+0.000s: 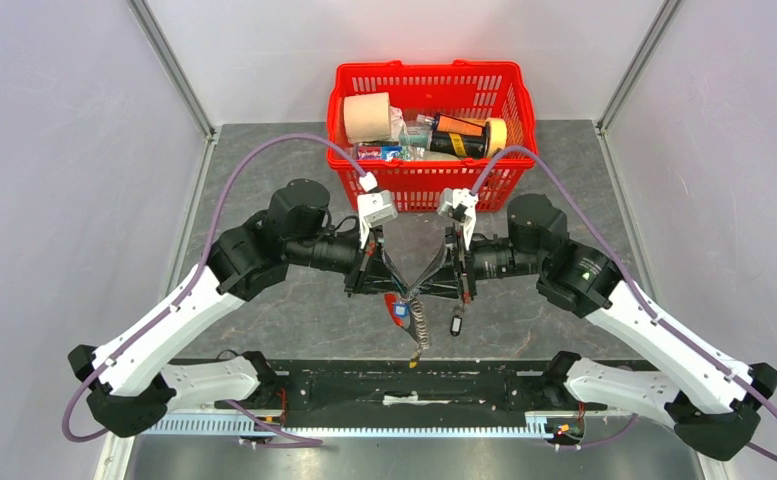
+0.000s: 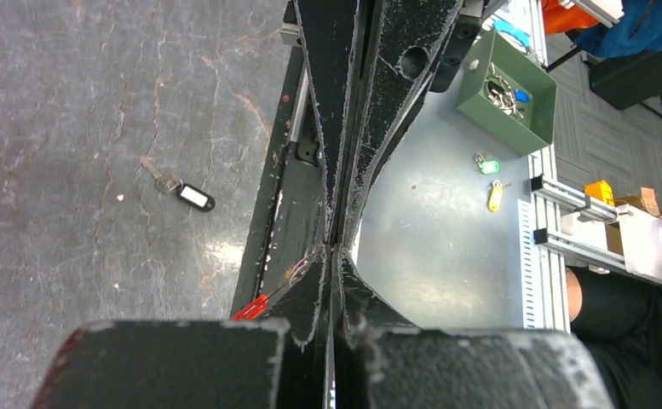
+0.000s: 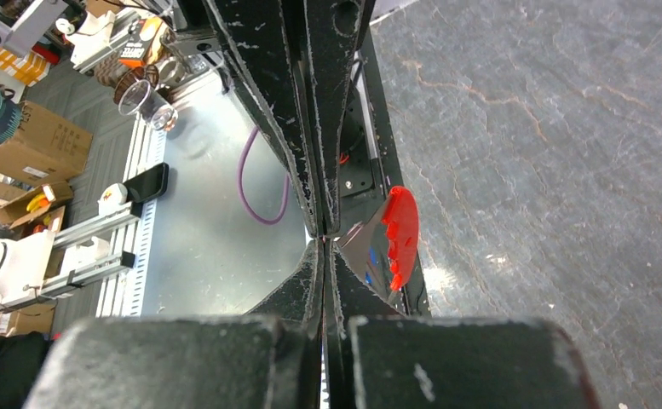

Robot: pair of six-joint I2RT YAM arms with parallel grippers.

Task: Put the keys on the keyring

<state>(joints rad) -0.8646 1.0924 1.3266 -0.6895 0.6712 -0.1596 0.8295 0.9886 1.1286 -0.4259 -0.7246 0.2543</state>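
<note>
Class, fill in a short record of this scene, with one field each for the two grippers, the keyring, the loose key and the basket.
left gripper: shut on the keyring
right gripper: shut on the keyring, tip to tip with the left
keyring: red notched handle, coiled cord, brass clasp at the near end
black-headed key: loose on the table, just right of the cord
basket: red, beyond the arms, holding assorted items

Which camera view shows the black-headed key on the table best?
The left wrist view: the black key lies in the open there, head and blade both clear. In the top view the black key is small but clearly visible. The right wrist view does not show it.
</note>
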